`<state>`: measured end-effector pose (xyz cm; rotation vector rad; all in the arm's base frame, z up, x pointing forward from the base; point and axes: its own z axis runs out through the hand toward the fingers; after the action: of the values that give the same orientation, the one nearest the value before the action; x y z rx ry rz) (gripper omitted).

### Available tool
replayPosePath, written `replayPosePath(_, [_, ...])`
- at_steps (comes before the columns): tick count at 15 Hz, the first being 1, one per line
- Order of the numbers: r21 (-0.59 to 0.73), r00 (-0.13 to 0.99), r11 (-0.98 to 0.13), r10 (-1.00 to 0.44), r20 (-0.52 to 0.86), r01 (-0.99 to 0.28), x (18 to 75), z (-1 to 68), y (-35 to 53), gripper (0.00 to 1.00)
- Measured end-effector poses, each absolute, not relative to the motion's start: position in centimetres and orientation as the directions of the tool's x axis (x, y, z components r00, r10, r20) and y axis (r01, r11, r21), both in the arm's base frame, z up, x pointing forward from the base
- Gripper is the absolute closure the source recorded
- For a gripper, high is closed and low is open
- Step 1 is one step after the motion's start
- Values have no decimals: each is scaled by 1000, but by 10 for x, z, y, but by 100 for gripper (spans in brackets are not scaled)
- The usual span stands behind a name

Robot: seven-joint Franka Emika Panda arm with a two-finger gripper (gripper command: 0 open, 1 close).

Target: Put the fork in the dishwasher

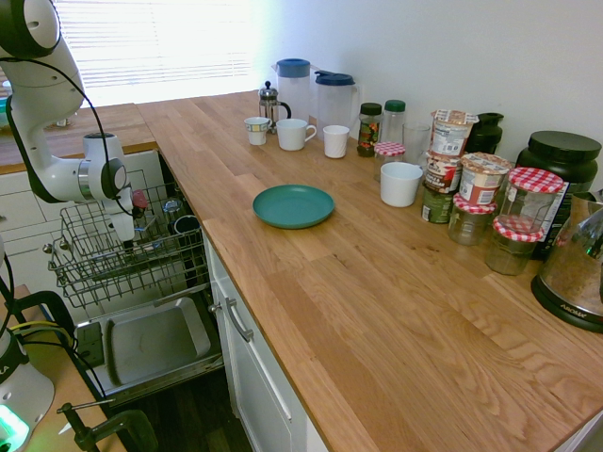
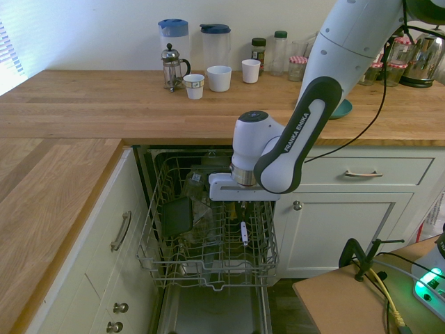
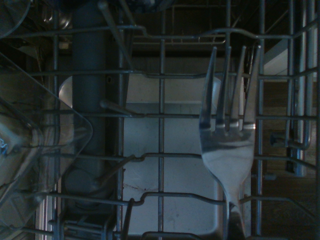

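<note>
One fork (image 3: 227, 145) over dishwasher (image 2: 208, 243) rack; tool (image 2: 243, 212) clamps it.

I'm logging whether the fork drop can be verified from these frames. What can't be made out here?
- Gripper fingers: the second exterior view hides them behind the arm's wrist and rack wires; the first blocks them with the arm.
- Fork handle: cut off by the wrist view's bottom edge, so any grip is unseen.
- Dishwasher rack contents: dark and blurred in the wrist view, too small in the first exterior view.

Shiny metal fork (image 3: 227, 150) — grey wire rack (image 2: 208, 243).
</note>
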<state>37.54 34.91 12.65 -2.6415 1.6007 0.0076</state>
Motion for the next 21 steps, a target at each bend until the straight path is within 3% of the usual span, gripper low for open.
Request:
replayPosePath(14, [-60,462,-461,-887,-5,-886,377,121,337,0])
replayPosePath(21, [-112,450,-452,-892,49,-885,342,205,328,0])
